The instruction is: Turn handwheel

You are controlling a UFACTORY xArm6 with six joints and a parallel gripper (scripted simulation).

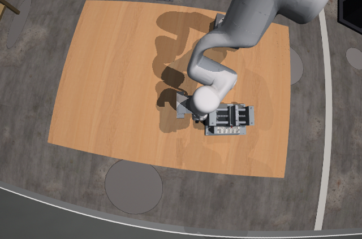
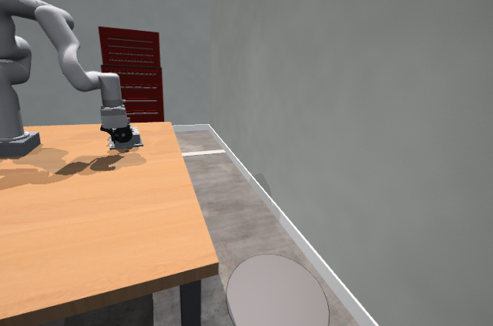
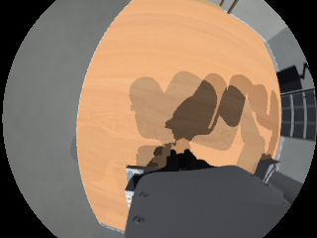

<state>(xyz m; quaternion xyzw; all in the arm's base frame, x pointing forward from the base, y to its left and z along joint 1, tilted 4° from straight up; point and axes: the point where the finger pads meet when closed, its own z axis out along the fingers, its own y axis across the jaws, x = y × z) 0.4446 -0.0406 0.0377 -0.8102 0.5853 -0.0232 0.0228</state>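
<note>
Now my end effector (image 2: pixel 120 136) squeezes the small black round handwheel (image 2: pixel 122 136) tight, so I can turn it.

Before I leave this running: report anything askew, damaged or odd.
Nothing stands out. The grey stop fixture sits flat on the wooden table, and the gripper is shut on its black handwheel.

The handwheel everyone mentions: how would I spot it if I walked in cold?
Find the wooden table and follow the grey arm down to its gripper, shut on the handwheel. It is a small dark disc at one end of a grey slide fixture, the only round black part there.
</note>
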